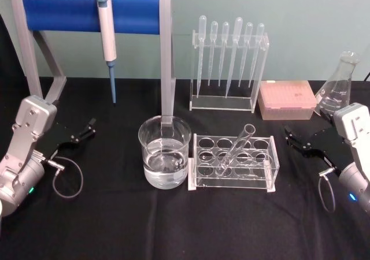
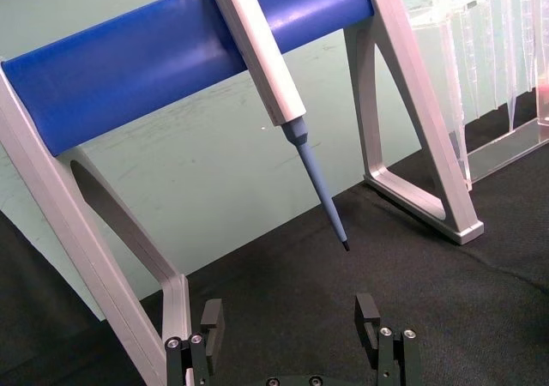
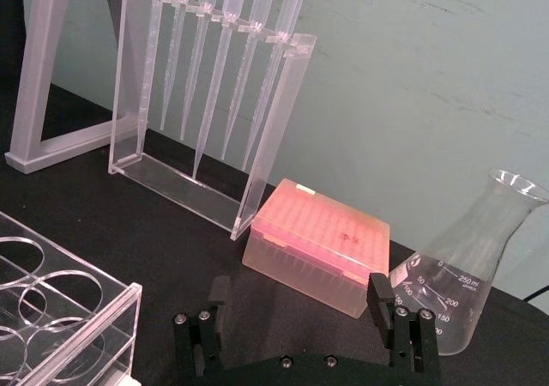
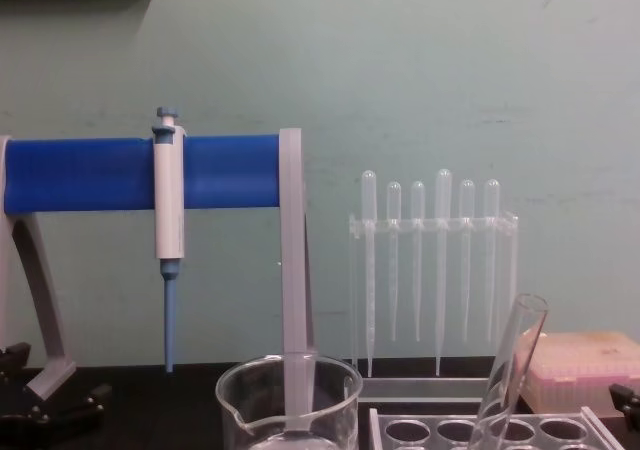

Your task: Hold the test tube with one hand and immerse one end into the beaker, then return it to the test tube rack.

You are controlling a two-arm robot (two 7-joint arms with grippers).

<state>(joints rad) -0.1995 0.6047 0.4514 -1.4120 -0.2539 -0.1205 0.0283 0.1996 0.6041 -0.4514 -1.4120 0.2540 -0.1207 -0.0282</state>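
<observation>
The test tube (image 1: 236, 150) leans tilted in a clear acrylic rack (image 1: 272, 170) at the table's centre, its open rim up; the chest view shows the test tube (image 4: 512, 368) too. Left of the rack stands the beaker (image 1: 165, 156), part full of clear liquid, whose rim also appears as the beaker (image 4: 290, 395). My left gripper (image 1: 89, 128) rests open at the table's left, well away from the beaker, with nothing between its fingers (image 2: 212, 319). On the right my right gripper (image 1: 289, 136) is open and empty, just right of the rack, its fingers (image 3: 380, 293) apart.
A blue-barred stand (image 1: 87, 11) holding a pipettor (image 1: 107, 32) sits at the back left. Behind the rack are a pipette holder (image 1: 228, 58), a pink tip box (image 1: 287, 99) and a conical flask (image 1: 338, 86). Black cloth covers the table.
</observation>
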